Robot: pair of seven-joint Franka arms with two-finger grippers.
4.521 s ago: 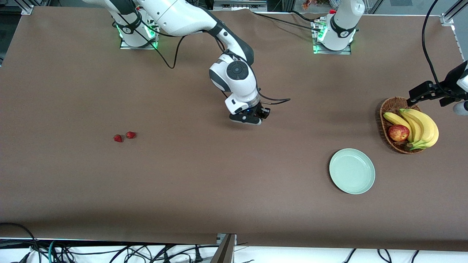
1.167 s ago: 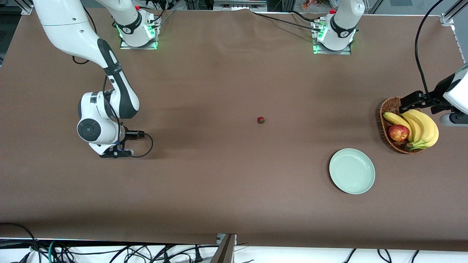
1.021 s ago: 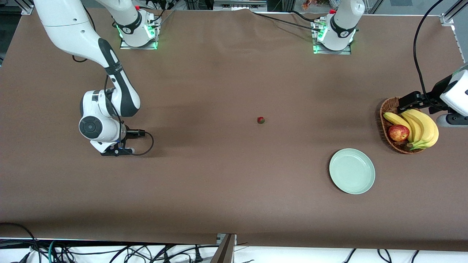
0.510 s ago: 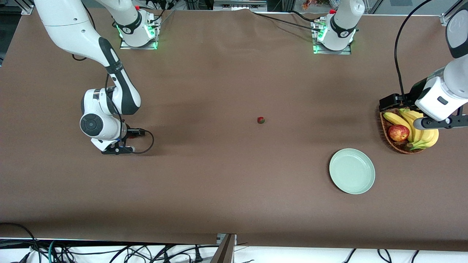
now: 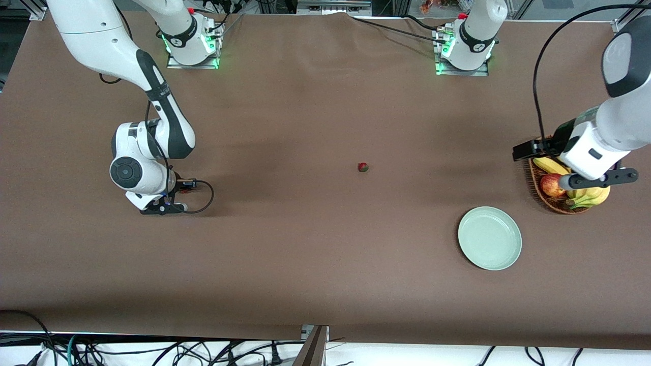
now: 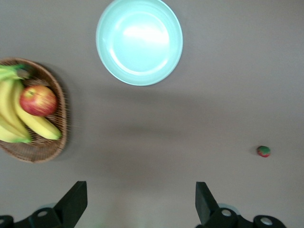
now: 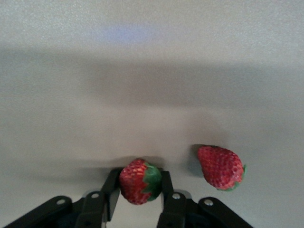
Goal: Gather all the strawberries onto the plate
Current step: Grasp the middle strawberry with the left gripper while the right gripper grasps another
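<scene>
My right gripper (image 5: 161, 207) is low at the table near the right arm's end, its fingers closed on the sides of one strawberry (image 7: 136, 182). A second strawberry (image 7: 220, 167) lies on the table just beside it. Both are hidden under the hand in the front view. A third strawberry (image 5: 362, 166) lies alone mid-table and also shows in the left wrist view (image 6: 263, 151). The mint-green plate (image 5: 490, 238) is empty, nearer the front camera than the basket; it also shows in the left wrist view (image 6: 139, 40). My left gripper (image 6: 138, 209) is open and empty, up in the air over the basket.
A brown wicker basket (image 5: 555, 204) with bananas (image 6: 28, 124) and a red-yellow apple (image 6: 38, 100) stands at the left arm's end of the table. Cables trail from both hands. The brown tabletop (image 5: 305, 244) lies between the strawberries and the plate.
My left arm has swung in from the table's end to over the basket. My right gripper has moved across the table to the two strawberries.
</scene>
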